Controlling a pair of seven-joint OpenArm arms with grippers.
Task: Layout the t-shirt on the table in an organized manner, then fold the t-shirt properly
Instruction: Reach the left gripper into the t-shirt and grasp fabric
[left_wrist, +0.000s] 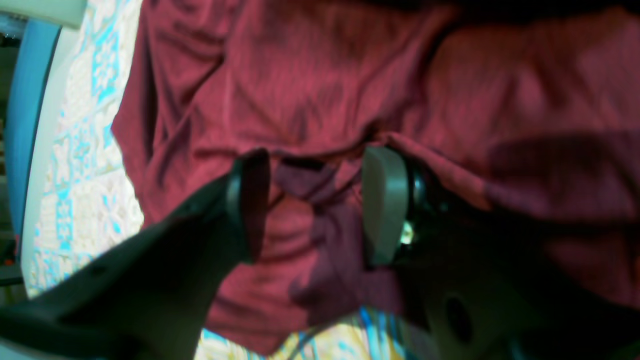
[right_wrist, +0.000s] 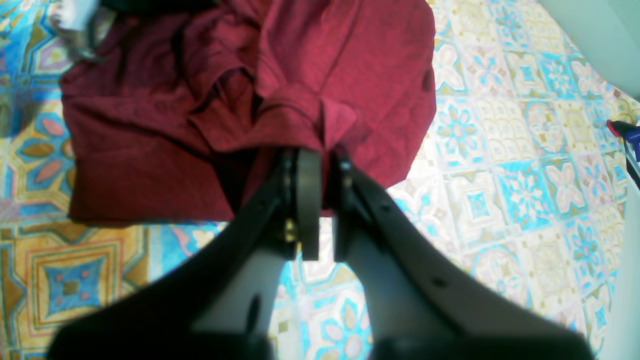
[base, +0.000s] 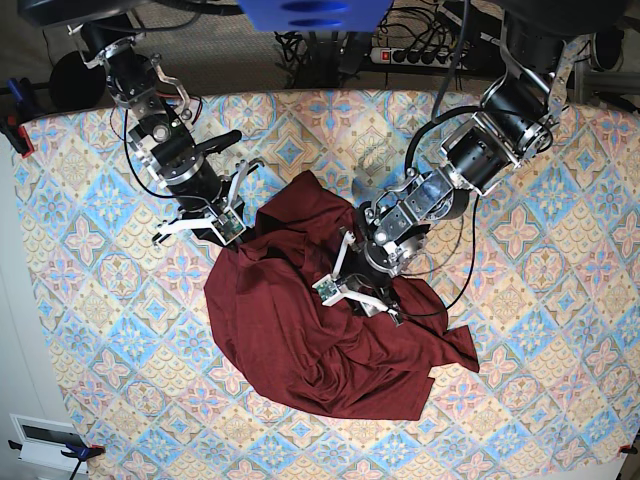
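The dark maroon t-shirt (base: 320, 340) lies crumpled in a heap on the patterned table (base: 100, 300), near the middle. My right gripper (base: 226, 232) is at the shirt's upper left edge. In the right wrist view this gripper (right_wrist: 322, 160) is shut on a pinched fold of the t-shirt (right_wrist: 320, 65). My left gripper (base: 352, 292) hangs over the middle of the heap. The left wrist view shows it (left_wrist: 315, 200) about half open and closing, with wrinkled t-shirt (left_wrist: 310, 75) fabric lying between and under its fingers.
Cables and a power strip (base: 420, 40) lie beyond the table's far edge. A blue clamp (right_wrist: 625, 132) sits at one table edge, and another clamp (base: 12, 125) at the left edge. A white box (base: 45, 435) stands off the near left corner.
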